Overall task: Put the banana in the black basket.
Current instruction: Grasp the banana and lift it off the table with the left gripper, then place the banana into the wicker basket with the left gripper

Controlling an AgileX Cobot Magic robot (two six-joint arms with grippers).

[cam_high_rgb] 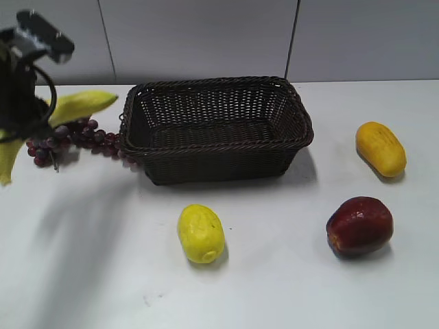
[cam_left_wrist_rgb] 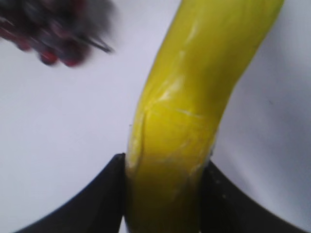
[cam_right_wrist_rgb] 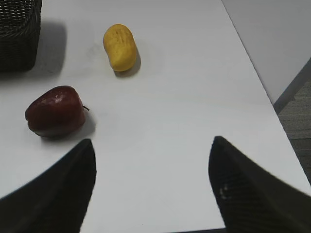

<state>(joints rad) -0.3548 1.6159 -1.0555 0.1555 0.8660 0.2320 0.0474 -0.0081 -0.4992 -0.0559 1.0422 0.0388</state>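
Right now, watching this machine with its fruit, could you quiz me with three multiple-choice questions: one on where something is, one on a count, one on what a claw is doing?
1. Where do the grapes lie?
A. left of the black basket
B. inside it
C. beside the red apple

2. How many fruits sit in the basket?
A. two
B. one
C. none

3. What is the left gripper doing?
A. hanging open
B. clamping the banana
C. holding the lemon

Answers: 1 A, the bunch lies at the basket's left end. 2 C, only bare weave shows. 3 B, both fingers press the banana's sides.

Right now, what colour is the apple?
Dark red apple, shiny on top. The right wrist view shows it best.
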